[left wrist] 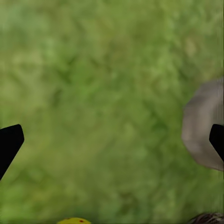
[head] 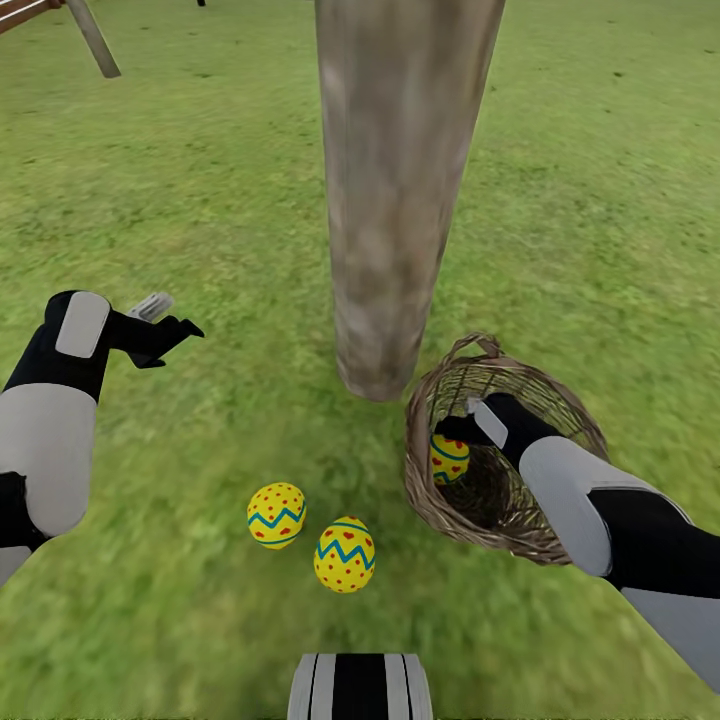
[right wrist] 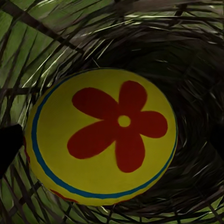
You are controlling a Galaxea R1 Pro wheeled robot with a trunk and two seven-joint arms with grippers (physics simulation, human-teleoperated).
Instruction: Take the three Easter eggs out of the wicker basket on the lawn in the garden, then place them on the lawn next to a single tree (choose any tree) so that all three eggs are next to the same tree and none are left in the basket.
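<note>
Already two Easter eggs [head: 277, 515] [head: 345, 554] lie on open lawn [head: 180, 180] near the tree [head: 395, 200] — left gripper [head: 165, 322] hovers, jaws spread. Right gripper [head: 462, 428] reaches inside the wicker basket [head: 440, 390] beside the flower egg [right wrist: 102, 135] — I cannot tell its jaw state.

Blurred green grass [left wrist: 102, 93] across most of the frame; two black fingertips [left wrist: 9, 142] at opposite edges, jaws wide apart with only grass between them; pale grey-brown tree trunk [left wrist: 203, 123] just beside the far fingertip; sliver of yellow egg [left wrist: 73, 220] with a red dot at the edge; dark woven basket [left wrist: 207, 218] rim in the corner.
</note>
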